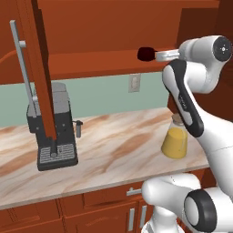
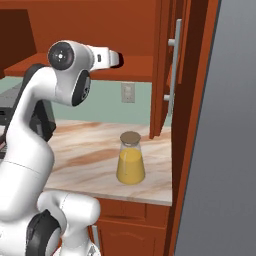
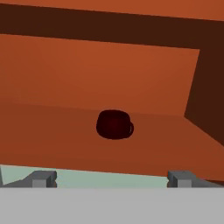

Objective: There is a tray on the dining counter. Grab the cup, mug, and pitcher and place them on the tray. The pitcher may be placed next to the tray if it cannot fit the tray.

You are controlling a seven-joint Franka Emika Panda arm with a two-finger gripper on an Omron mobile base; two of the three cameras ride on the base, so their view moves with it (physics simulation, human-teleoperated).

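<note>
My arm is stretched up high toward the open wall cabinet, and the mug (image 3: pixel 114 124) sits on the cabinet shelf (image 3: pixel 52 131) right in front of my gripper (image 3: pixel 111 179) — dark red, squat, upright, its little handle sticking out to one side. In the hand view it's dead center between my two fingertips (image 3: pixel 41 178), which stand wide apart with nothing between them. I'm not touching the mug; a strip of bare shelf shows between it and my fingers. It sits toward the middle of the shelf, away from the side wall and back from the front edge.

From the left base view the mug (image 1: pixel 146 54) shows as a dark blob set back from the shelf's front lip, just beside the tip of my hand.

Down below, the pitcher (image 2: pixel 131 159) stands upright on the marbled counter (image 2: pixel 85 150) — clear glass, orange liquid filling the wide bottom part, round tan lid on top. It's near the front edge of the counter toward the right end, close to the open cabinet door (image 2: pixel 167 70) that hangs down beside it. In the left base view my forearm covers part of the pitcher (image 1: pixel 175 142).

At the counter's left end sits a coffee machine (image 1: pixel 53 127), well apart from the pitcher, with another open door (image 1: pixel 38 68) in front of it.
</note>
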